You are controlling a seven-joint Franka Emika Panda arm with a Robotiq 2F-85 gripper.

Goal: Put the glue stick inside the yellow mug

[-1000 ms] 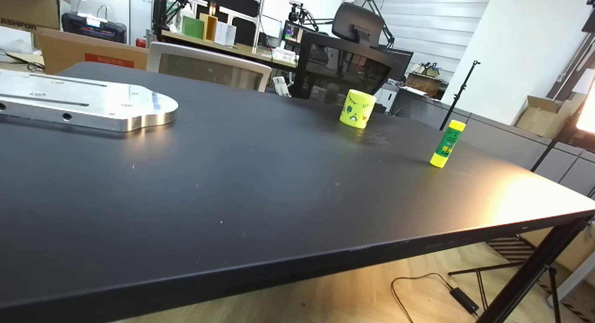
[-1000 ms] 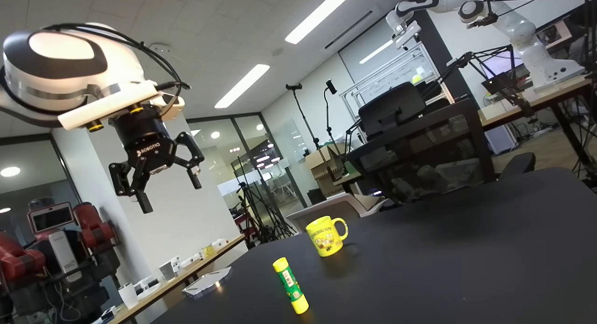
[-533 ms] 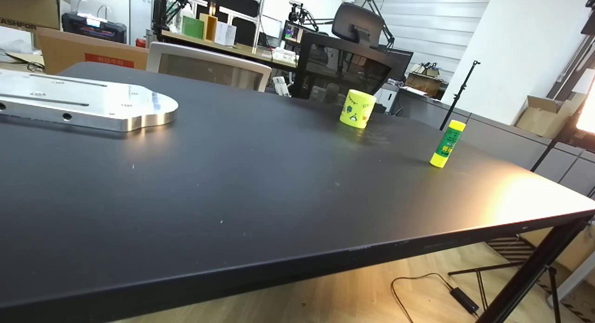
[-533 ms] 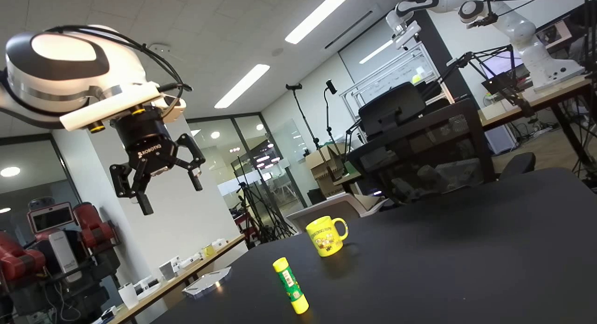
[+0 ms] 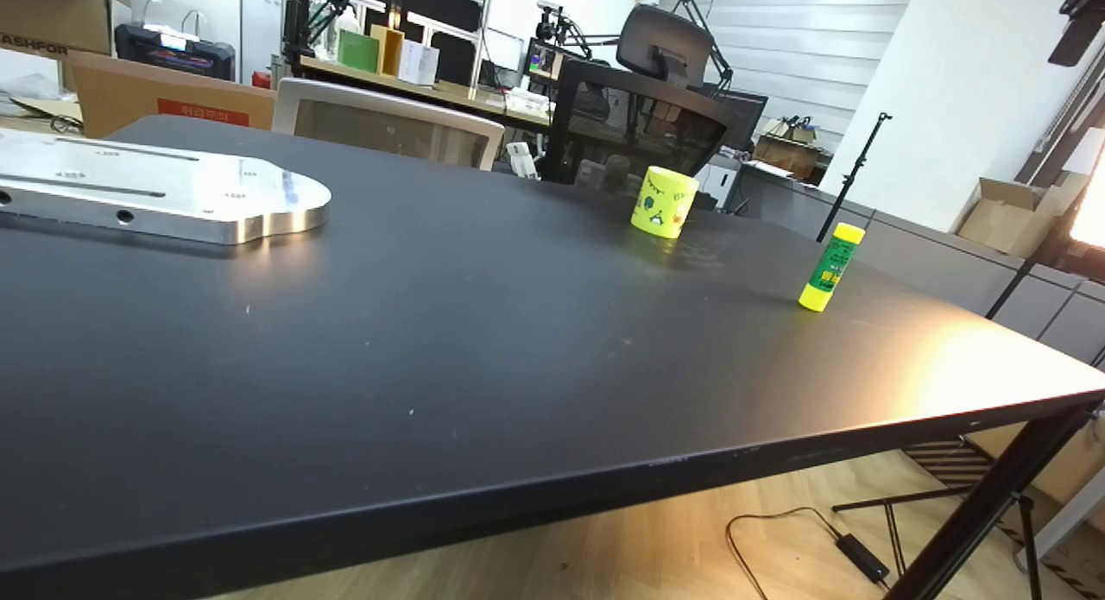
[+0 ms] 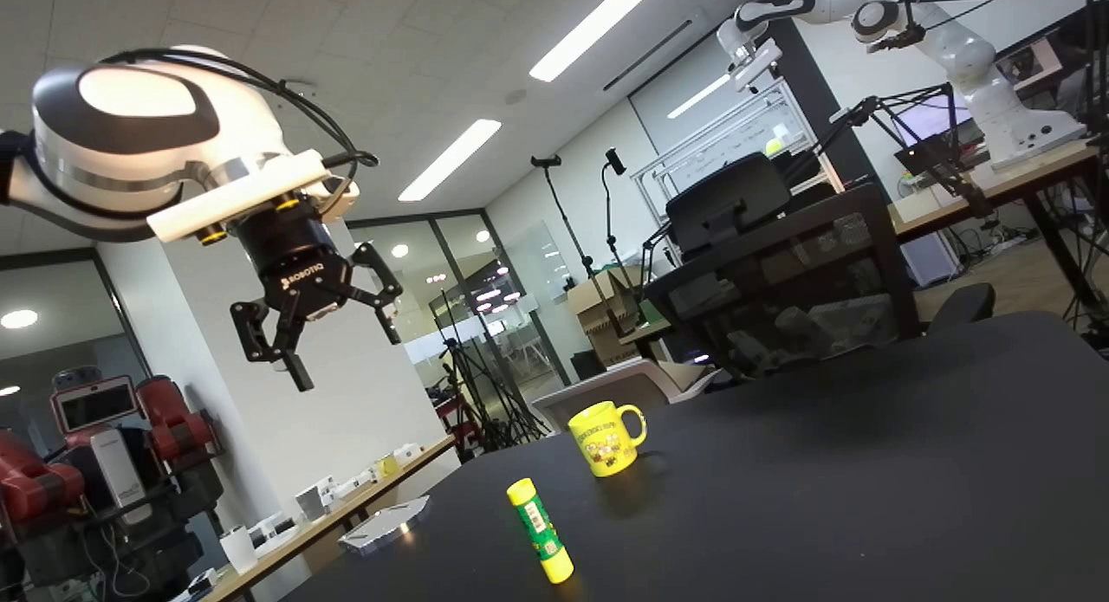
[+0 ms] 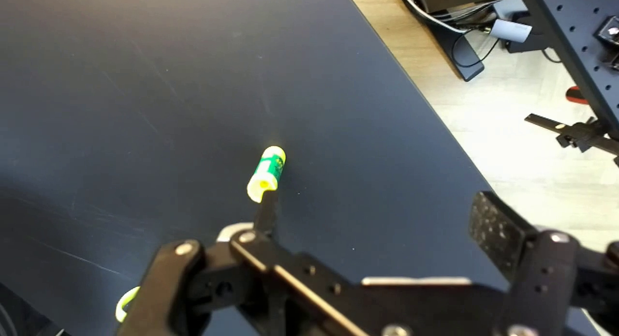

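Wrist view has the glue stick (image 7: 267, 174) near its middle — yellow at both ends, a green label between — standing on end on the black table (image 7: 314, 94). The gripper (image 7: 376, 196) has its two fingers (image 7: 500, 229) spread wide apart; the finger on the left of that picture overlaps the near end of the stick, but only along the line of sight. A curved yellow edge (image 7: 121, 311) shows at lower left beside the gripper's linkage, too little of it to tell what it belongs to.

In an exterior view the white Franka arm (image 6: 165, 143) reaches in from the left edge, with the gripper well above the table, apart from both the stick and the yellow mug (image 6: 604, 439). The mug stands upright with printed figures on its side, its handle toward the right of the picture. In both exterior views the glue stick stands outside the mug — near it, not touching, upright too.

In an exterior view a silver metal plate (image 5: 164, 190) with long slots on top and round holes in its side lies flat on the same table, well apart from mug and stick. Behind the table stand a black mesh-backed office chair (image 6: 788, 281) and a chair with a pale frame (image 5: 388, 125). In an exterior view a red-and-black robot (image 6: 121, 481) stands at lower left, and another white robot arm (image 6: 975, 74) sits on a wooden desk (image 6: 1005, 182) at upper right.
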